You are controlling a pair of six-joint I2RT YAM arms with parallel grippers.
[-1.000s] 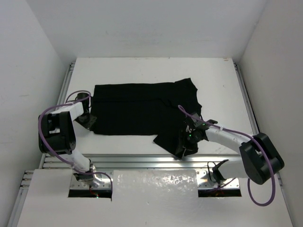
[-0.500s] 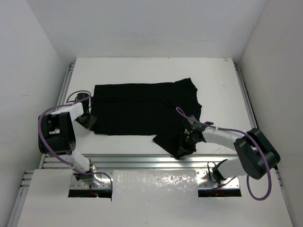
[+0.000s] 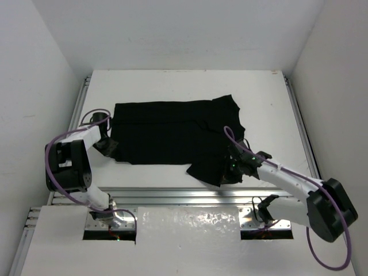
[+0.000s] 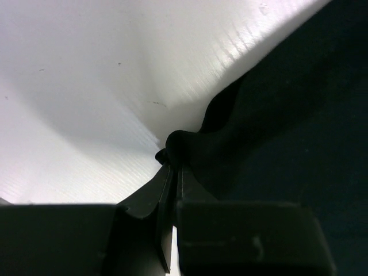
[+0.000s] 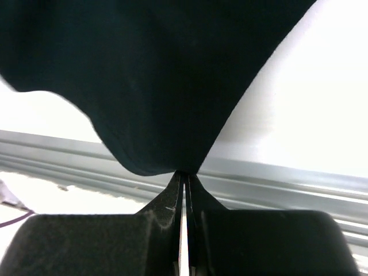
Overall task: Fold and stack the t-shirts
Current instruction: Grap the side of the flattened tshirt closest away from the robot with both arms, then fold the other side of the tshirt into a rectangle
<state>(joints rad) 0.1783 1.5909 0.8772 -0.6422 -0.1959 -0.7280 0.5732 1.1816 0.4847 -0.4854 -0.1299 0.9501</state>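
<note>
A black t-shirt [image 3: 167,132] is lying spread flat across the middle of a white table [image 3: 172,86]. The left gripper [image 3: 108,146] is pinching the shirt's near left corner, its jaws closed tight on cloth. The right gripper [image 3: 227,174] is clamping the near right flap, apparently a sleeve, likely so both arms can fold together.

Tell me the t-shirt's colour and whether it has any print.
The t-shirt is plain black, no print visible; best seen in the top external view.
</note>
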